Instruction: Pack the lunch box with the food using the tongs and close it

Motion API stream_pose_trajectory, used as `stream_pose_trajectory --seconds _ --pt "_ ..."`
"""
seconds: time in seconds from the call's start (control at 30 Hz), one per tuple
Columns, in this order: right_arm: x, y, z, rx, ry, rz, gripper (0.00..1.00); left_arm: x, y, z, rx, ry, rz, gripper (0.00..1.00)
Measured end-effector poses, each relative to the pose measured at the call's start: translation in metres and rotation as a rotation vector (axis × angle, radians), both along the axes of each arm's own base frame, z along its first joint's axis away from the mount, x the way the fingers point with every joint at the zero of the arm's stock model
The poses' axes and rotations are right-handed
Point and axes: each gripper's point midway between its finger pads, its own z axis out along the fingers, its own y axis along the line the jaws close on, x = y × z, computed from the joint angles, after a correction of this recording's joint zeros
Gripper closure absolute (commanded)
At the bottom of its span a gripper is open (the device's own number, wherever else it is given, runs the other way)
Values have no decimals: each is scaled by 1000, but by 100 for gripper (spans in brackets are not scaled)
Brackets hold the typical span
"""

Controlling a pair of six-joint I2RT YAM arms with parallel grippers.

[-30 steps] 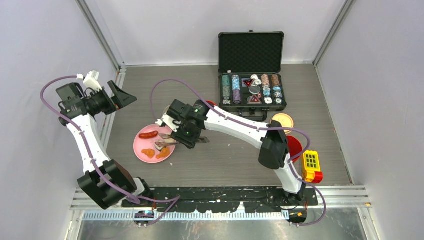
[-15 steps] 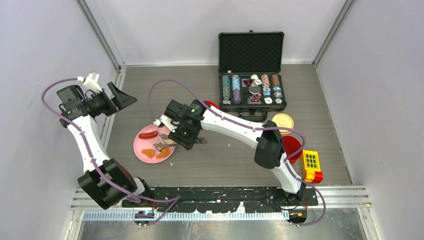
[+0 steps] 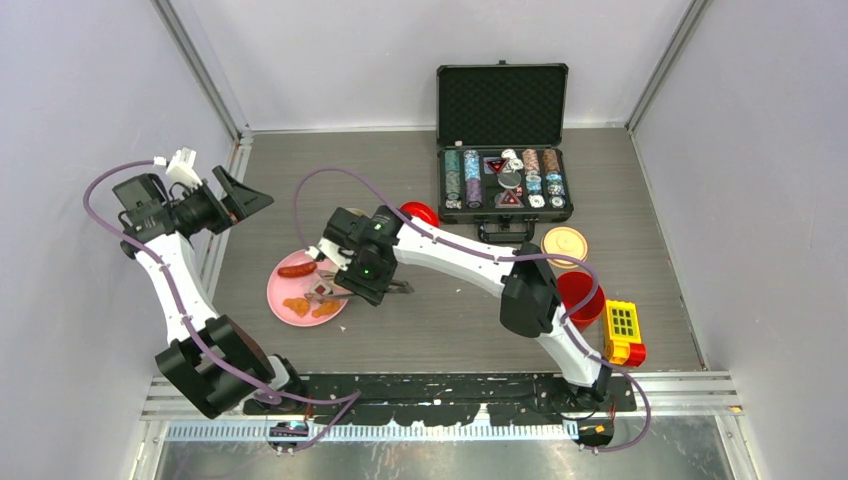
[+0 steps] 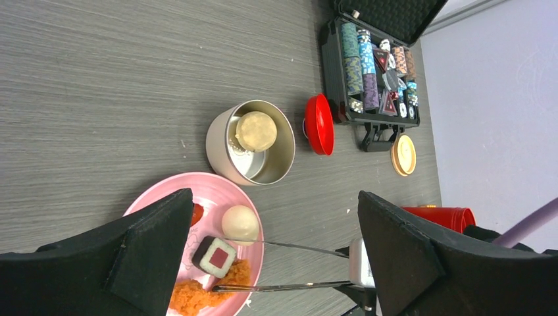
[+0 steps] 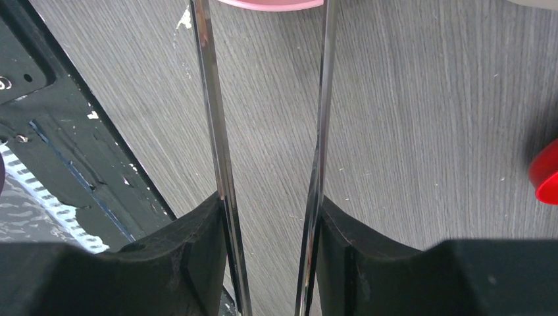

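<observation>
Right gripper holds the tongs over the pink plate, left gripper waits wide open.

At the left, the left gripper [image 3: 245, 190] hangs raised above the table with its jaws spread fully apart and nothing between them. Next comes the pink plate [image 3: 284, 288] with the red sausage [image 3: 297, 269], orange nuggets [image 4: 196, 297], a pale egg-like lump [image 4: 239, 222] and the white cube with red centre [image 4: 215, 255]. The right gripper [image 5: 270, 210] presses from outside on both arms of the tongs [image 4: 289, 247], which stay parted, their tips on either side of the cube; contact I cannot tell. Just beyond the plate stands the steel bowl [image 4: 220, 141] with one pale lump [image 4: 255, 130] inside. Further right are the red lid [image 3: 418, 213], the beige disc lid [image 3: 564, 242] and the open red canister [image 3: 582, 295].
</observation>
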Motion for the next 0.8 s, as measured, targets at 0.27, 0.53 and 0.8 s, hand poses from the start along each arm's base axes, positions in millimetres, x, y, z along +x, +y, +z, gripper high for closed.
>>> stream_pose_trajectory --seconds 0.27,0.53,0.8 --pt "2 1 -8 -18 -4 -2 49 -1 1 0 -10 -5 -2 2" --pt "6 5 -1 0 -28 -5 50 -1 1 0 -3 -11 -9 3" --pt "15 8 3 1 -70 14 53 -5 0 -8 12 2 -35 3"
